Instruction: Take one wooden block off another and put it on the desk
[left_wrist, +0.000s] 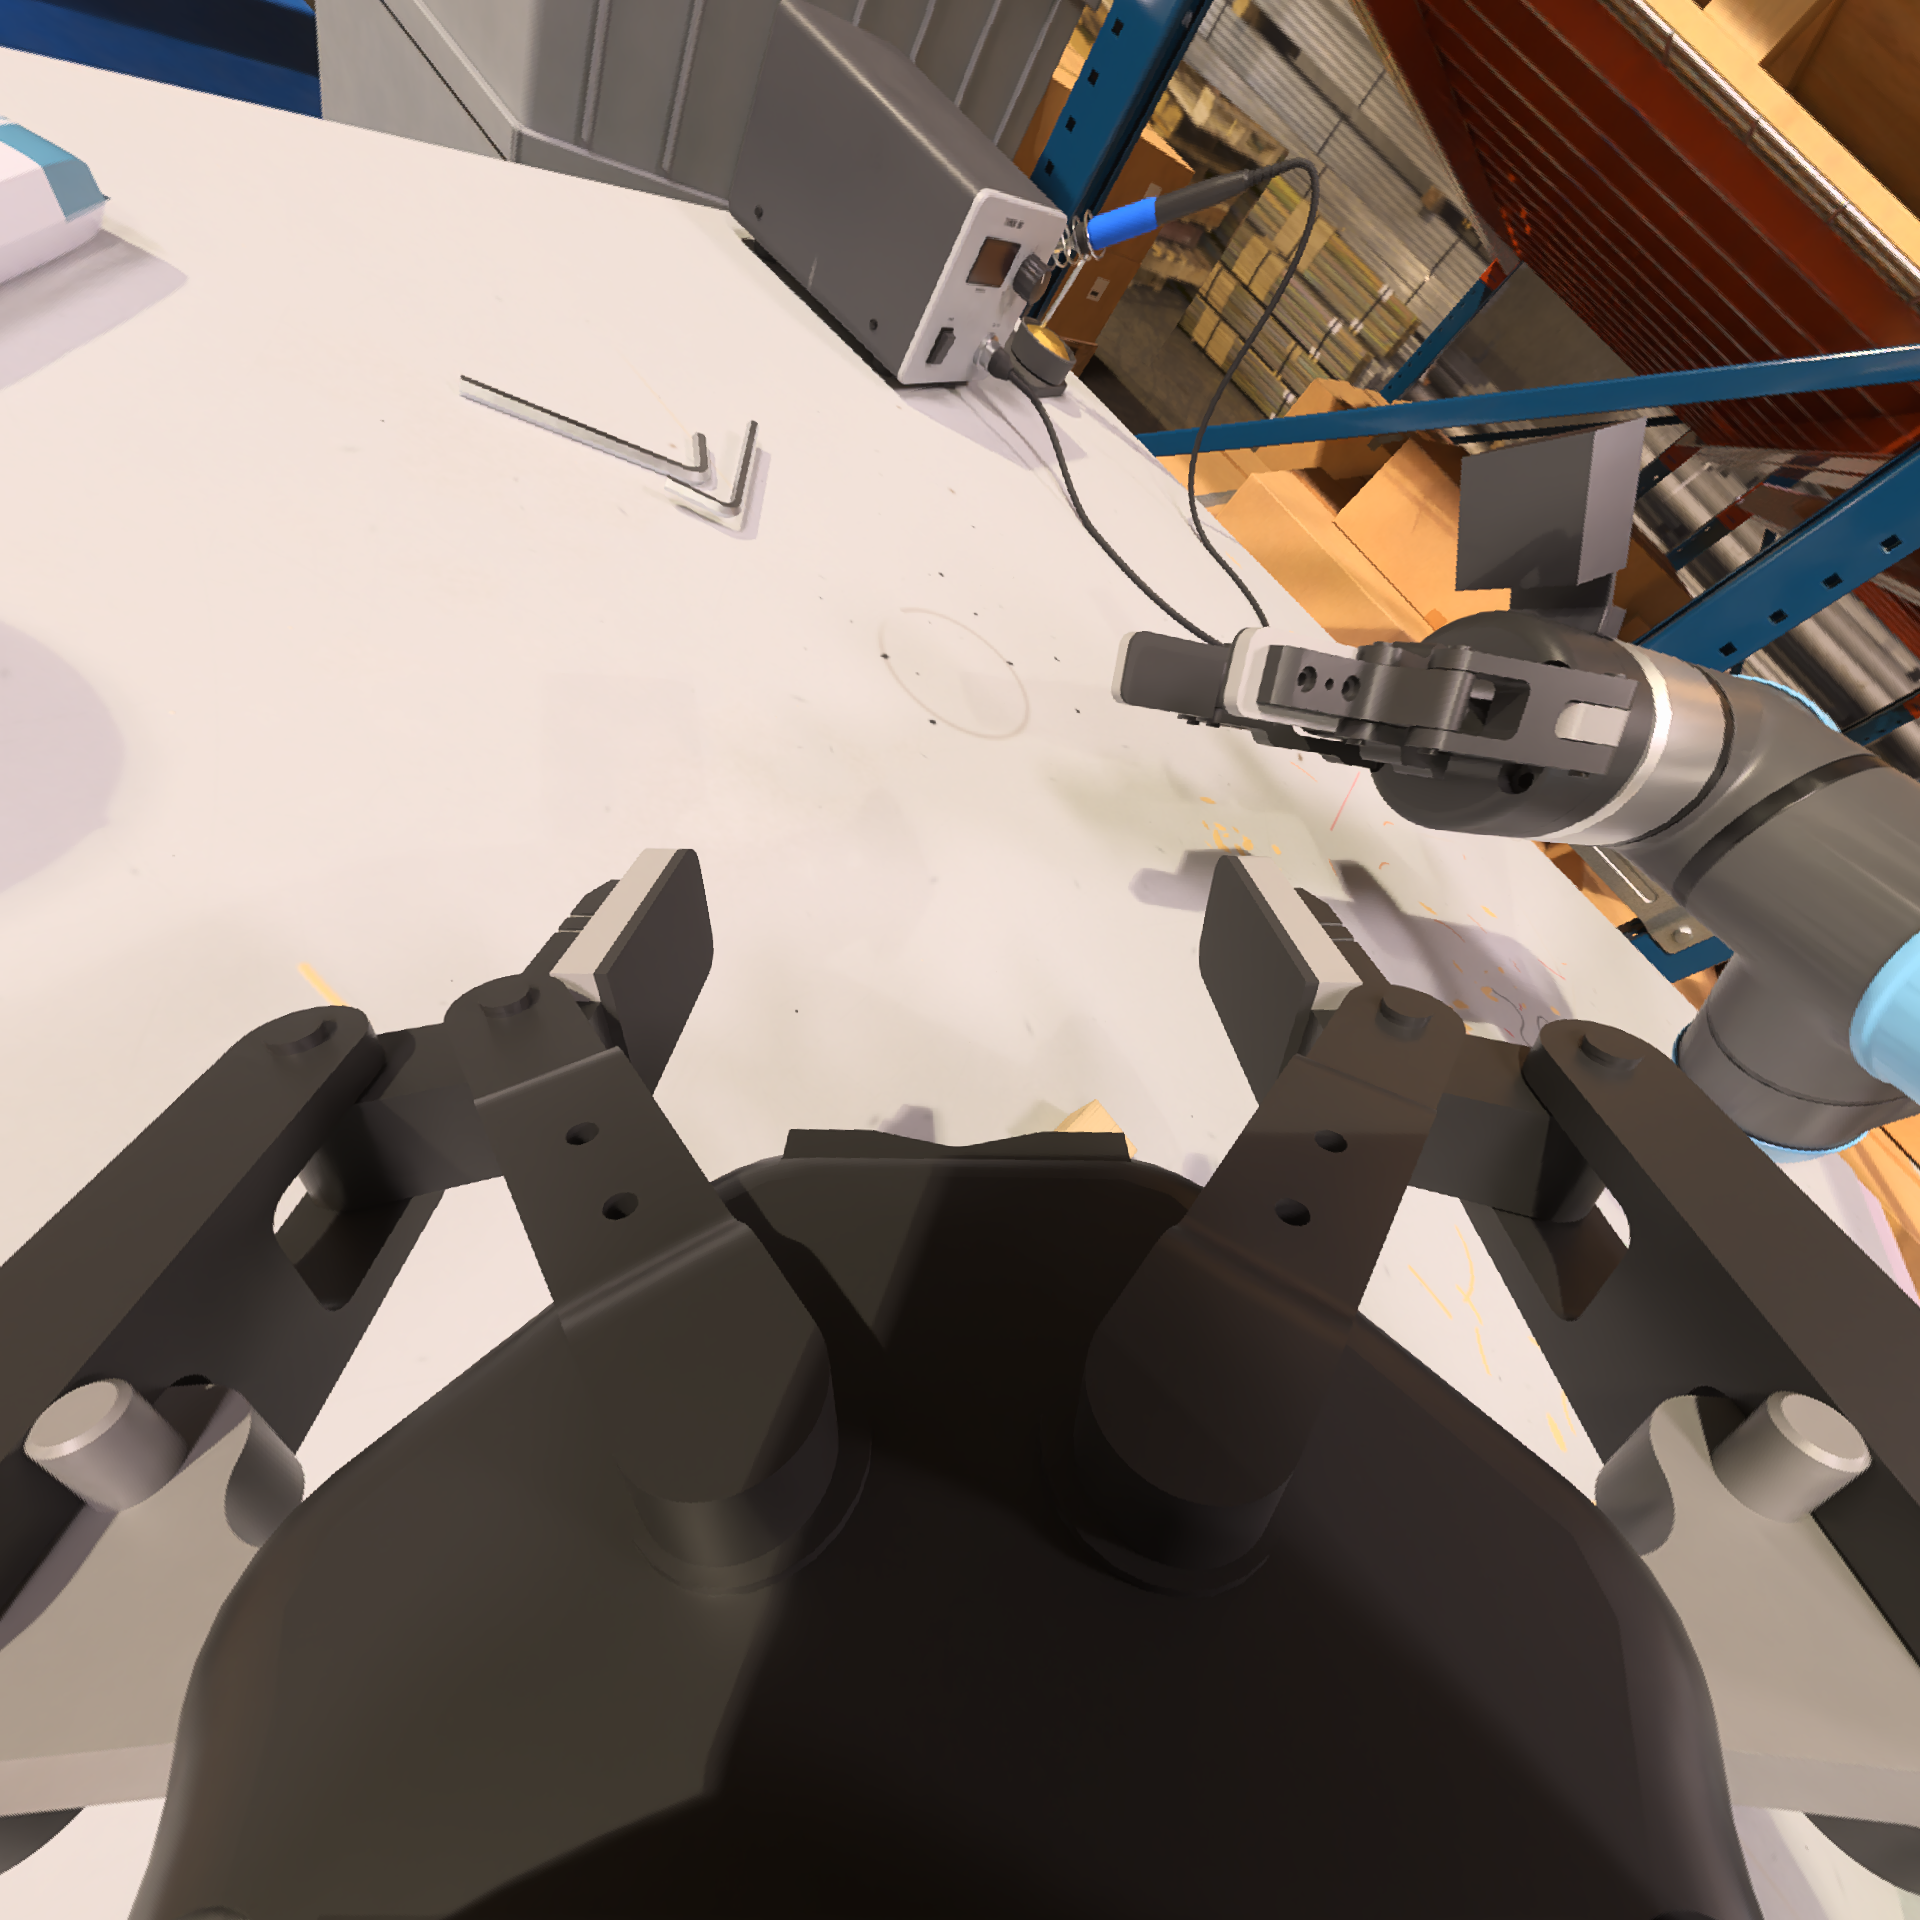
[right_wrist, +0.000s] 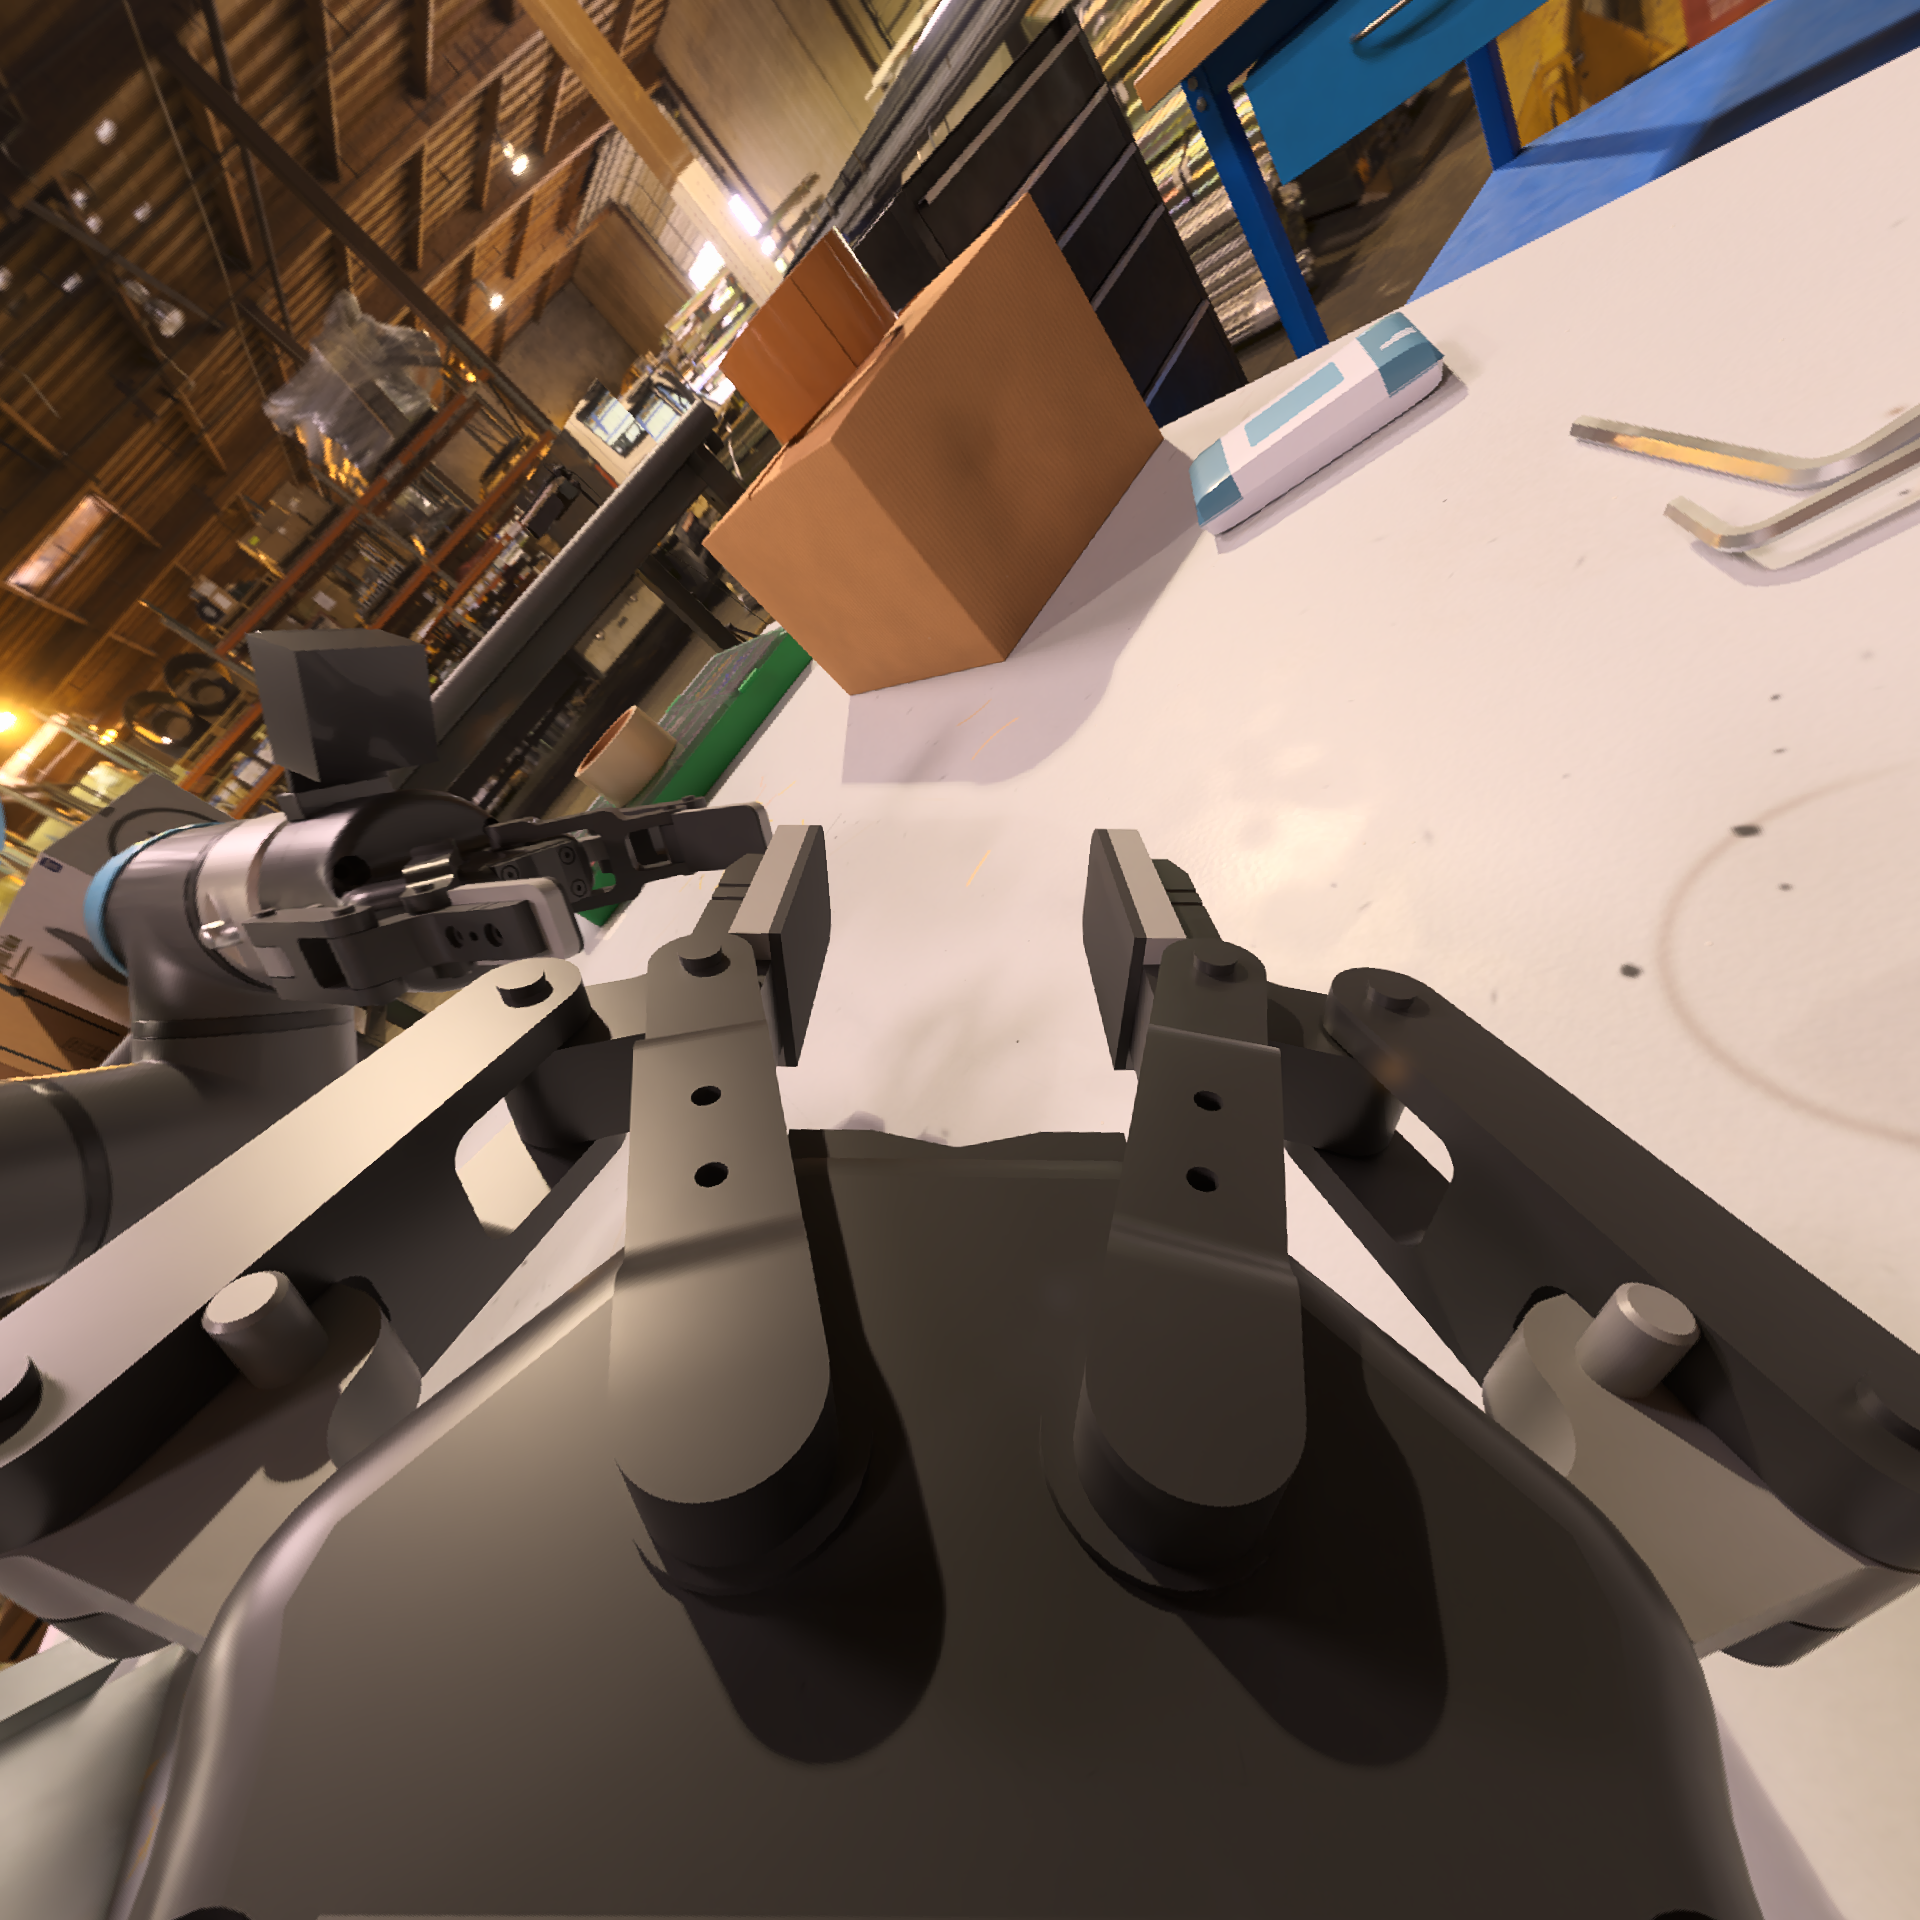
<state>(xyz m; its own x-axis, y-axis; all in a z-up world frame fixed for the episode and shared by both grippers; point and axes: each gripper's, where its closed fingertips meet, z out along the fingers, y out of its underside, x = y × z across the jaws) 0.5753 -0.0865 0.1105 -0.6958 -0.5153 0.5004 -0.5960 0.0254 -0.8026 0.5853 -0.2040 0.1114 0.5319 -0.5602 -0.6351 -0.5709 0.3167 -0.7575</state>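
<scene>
Above desk (left_wrist: 416, 727), near hex keys (left_wrist: 717, 468), L gripper (left_wrist: 956, 945) gapes wide, empty; R gripper (right_wrist: 956, 935) narrower, empty.

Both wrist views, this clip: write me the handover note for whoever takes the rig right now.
Left end effector: open, empty, above the desk.
Right end effector: open, empty, also over bare desk.
Blocks: only a small wooden corner peeks out just past the left end effector's body; whether it is stacked cannot be told.
Nearby: two hex keys, soldering station, cardboard box.
Done: nothing evident.
Left: find the stack, lift the top block, set it on the desk.
</scene>
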